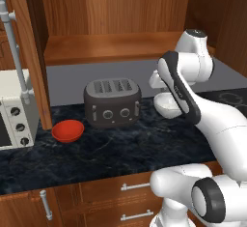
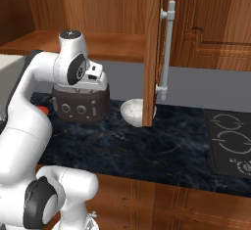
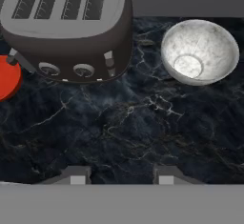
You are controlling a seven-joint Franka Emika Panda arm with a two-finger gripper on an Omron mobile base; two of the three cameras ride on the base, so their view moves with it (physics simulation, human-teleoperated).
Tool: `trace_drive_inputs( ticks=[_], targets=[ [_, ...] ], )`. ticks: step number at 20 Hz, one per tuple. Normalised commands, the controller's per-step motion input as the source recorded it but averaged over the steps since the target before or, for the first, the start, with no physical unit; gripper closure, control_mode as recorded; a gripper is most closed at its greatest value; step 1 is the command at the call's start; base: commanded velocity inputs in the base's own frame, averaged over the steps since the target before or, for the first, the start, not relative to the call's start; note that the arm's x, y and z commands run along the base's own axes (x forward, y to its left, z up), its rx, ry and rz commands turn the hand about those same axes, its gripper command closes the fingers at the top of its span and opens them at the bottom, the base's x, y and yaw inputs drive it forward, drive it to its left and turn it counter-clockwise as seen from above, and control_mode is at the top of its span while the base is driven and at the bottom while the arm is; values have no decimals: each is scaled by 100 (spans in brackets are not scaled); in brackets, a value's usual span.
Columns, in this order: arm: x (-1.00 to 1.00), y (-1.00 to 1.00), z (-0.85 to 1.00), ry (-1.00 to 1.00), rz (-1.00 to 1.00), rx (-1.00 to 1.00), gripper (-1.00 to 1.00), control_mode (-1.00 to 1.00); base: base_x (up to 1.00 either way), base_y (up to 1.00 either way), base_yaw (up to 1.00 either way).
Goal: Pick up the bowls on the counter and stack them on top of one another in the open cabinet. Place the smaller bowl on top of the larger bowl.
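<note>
The smaller red bowl (image 1: 67,130) sits on the dark counter (image 1: 120,148) left of a toaster, and shows at the left edge in the hand view (image 3: 6,77). The larger white-grey speckled bowl (image 3: 200,51) rests upright right of the toaster; in the left base view my arm partly covers this larger bowl (image 1: 166,106), and in the right base view a door edge cuts it off (image 2: 132,111). My gripper (image 3: 121,176) hangs open above the bare counter, nearer than both bowls, with nothing between its fingers. The open cabinet (image 1: 106,47) has its shelf above and behind the counter.
A dark four-slot toaster (image 1: 112,101) stands between the two bowls. A white microwave (image 1: 12,110) is at the far left. An open cabinet door (image 2: 153,53) with a silver handle hangs over the white bowl. A cooktop (image 2: 230,141) lies at the right.
</note>
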Motion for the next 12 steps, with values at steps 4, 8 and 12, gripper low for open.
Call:
trace_drive_inputs(
  ticks=[4, 8, 12],
  targets=[
    [-10, 0, 0, 0, 0, 0, -100, -100, 0, 0, 0],
    [-25, 0, -2, 0, 1, 0, -100, -100, 0, 0, 0],
    [-45, 0, -9, 0, 2, 0, -100, -100, 0, 0, 0]
  ],
)
